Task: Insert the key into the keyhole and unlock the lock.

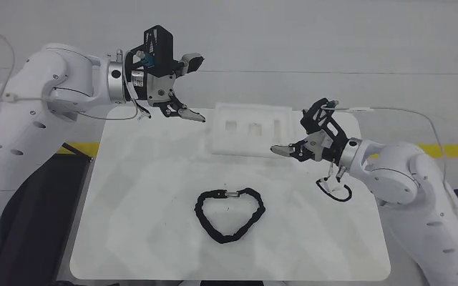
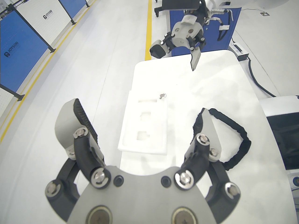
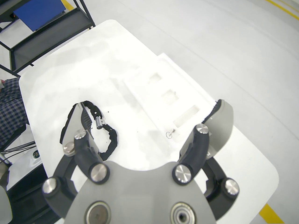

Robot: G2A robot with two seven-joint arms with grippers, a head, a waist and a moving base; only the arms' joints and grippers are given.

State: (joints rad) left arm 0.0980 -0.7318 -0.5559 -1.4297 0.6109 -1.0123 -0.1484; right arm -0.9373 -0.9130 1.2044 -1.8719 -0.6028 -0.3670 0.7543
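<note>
We see a white table (image 1: 129, 214) with rounded corners. At the middle of its far edge lies a white foam tray (image 1: 243, 146) with three cut-outs. A black chain lock (image 2: 244, 141), closed in a loop, lies mid-table, toward the near edge. A small key (image 3: 171, 133) on a ring rests at the tray's end nearest the right edge.

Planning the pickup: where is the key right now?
The key lies at the white foam tray's end by its long slot, just before the right gripper.
</note>
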